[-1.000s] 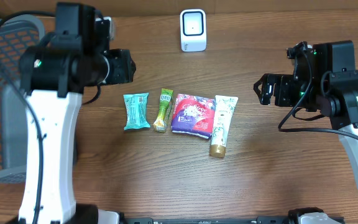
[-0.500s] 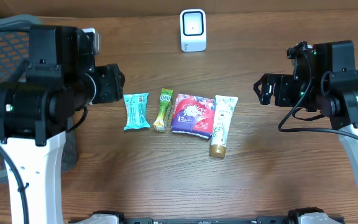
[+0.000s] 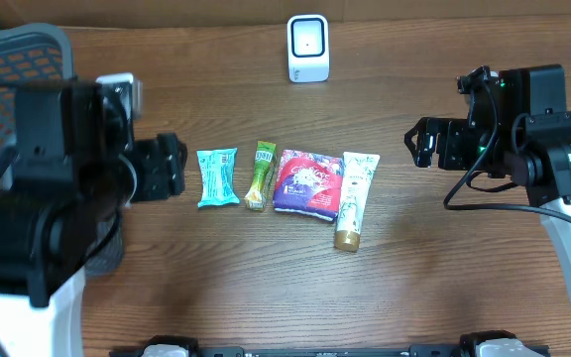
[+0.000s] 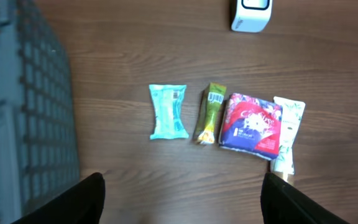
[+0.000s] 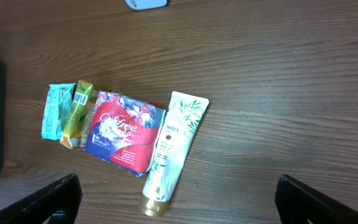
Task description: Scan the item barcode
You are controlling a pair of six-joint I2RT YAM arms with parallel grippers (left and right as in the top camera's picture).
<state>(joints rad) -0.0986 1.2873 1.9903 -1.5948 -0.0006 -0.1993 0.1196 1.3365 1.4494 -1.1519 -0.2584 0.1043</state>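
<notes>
The desk (image 3: 266,288) is brown wood grain with the grain running side to side, and a paler tan strip shows beyond its far edge; nothing more of the room can be made out. At the middle of the far edge stands a small white scanner (image 3: 307,48). Four items lie in a row across the middle of the desk, close beside one another: a teal packet (image 3: 217,177), a slim green packet (image 3: 262,175) with a barcode at its far end, a red and purple pouch (image 3: 306,183), and a white tube (image 3: 354,198) with its gold cap toward the near edge. The tube lies against the pouch's right side, and the green packet lies just beside its left. A grey mesh basket (image 3: 8,59) fills the far left corner. The left fingers (image 4: 82,202) are spread wide and hold nothing, hovering left of the teal packet. The right fingers (image 5: 58,199) are also spread wide and empty, raised toward the right edge, well apart from the tube.
</notes>
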